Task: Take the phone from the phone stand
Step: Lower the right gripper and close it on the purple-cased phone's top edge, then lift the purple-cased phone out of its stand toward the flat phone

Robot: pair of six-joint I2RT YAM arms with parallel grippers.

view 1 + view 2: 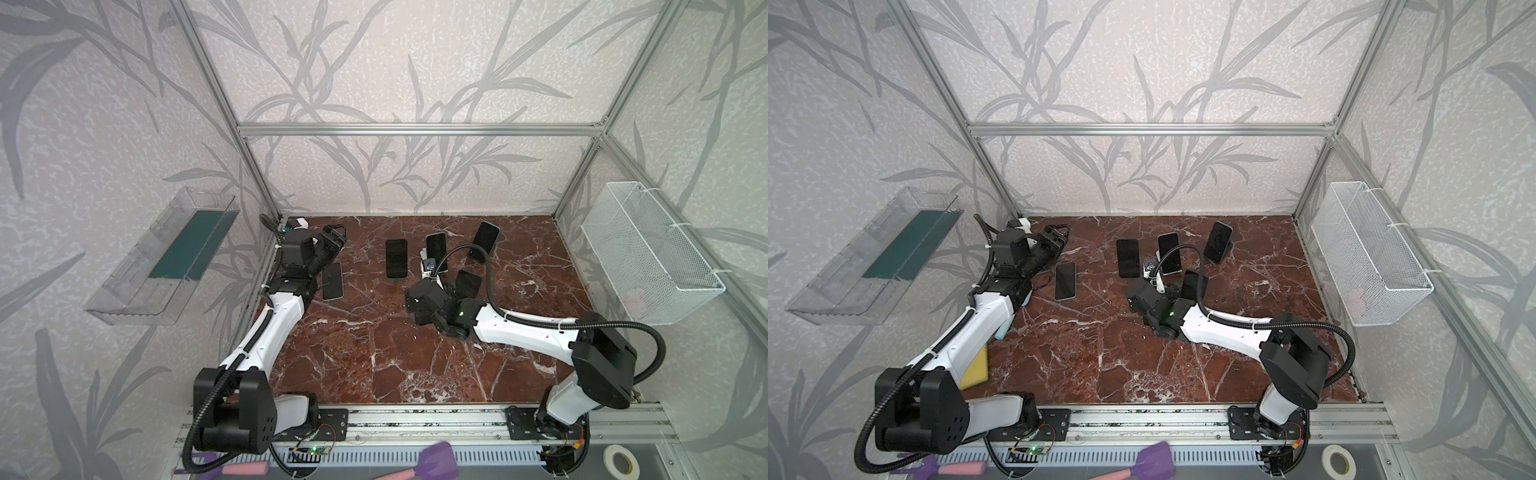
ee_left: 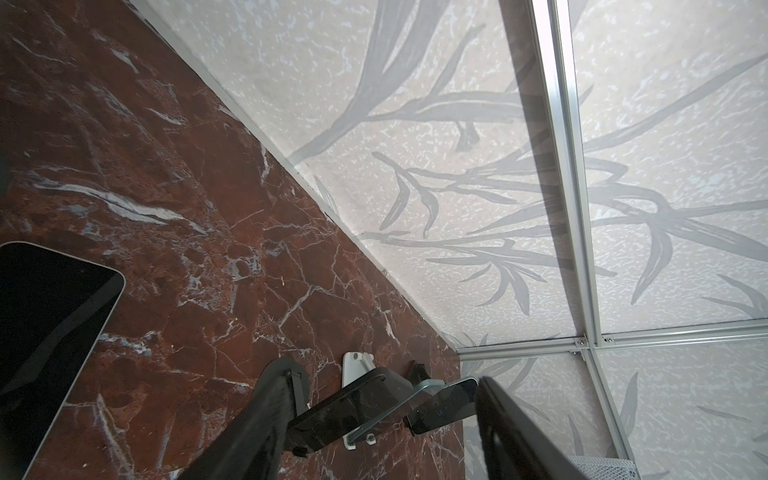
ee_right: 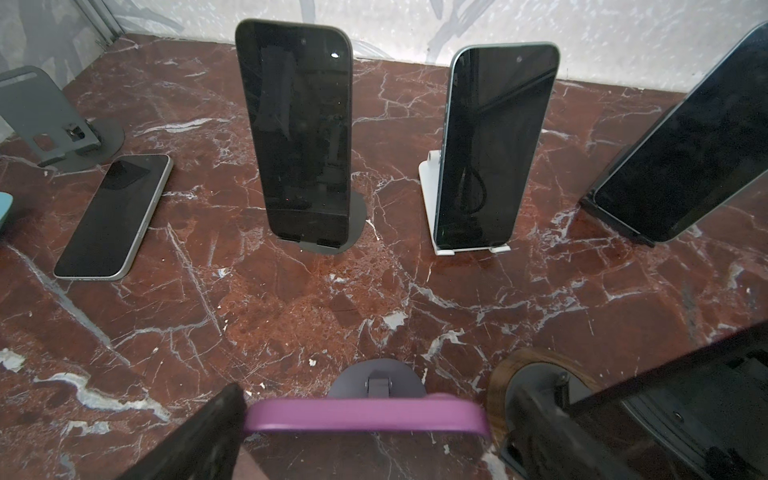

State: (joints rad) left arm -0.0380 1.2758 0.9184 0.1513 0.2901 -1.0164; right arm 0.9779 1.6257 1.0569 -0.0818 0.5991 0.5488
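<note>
Red marble tabletop (image 1: 374, 353), dotted with other phones (image 3: 299, 137). Just 12 o'clock of centre, the right gripper (image 3: 374, 403) stands wide open astride the purple-cased phone (image 3: 365, 417), which rests on its grey stand (image 3: 376, 374), apparently not yet pinched. Grasping is in hand; next, close squarely on its edges, then lift clear.

Ahead of the right end effector (image 3: 365, 417) a stretch of bare tabletop (image 3: 291, 316) lies open as far as the black phone (image 3: 299, 133) and the blue-edged phone (image 3: 494, 141), both propped upright, while a wooden-based stand (image 3: 496, 374) crowds close beside one finger (image 3: 540, 419).
</note>
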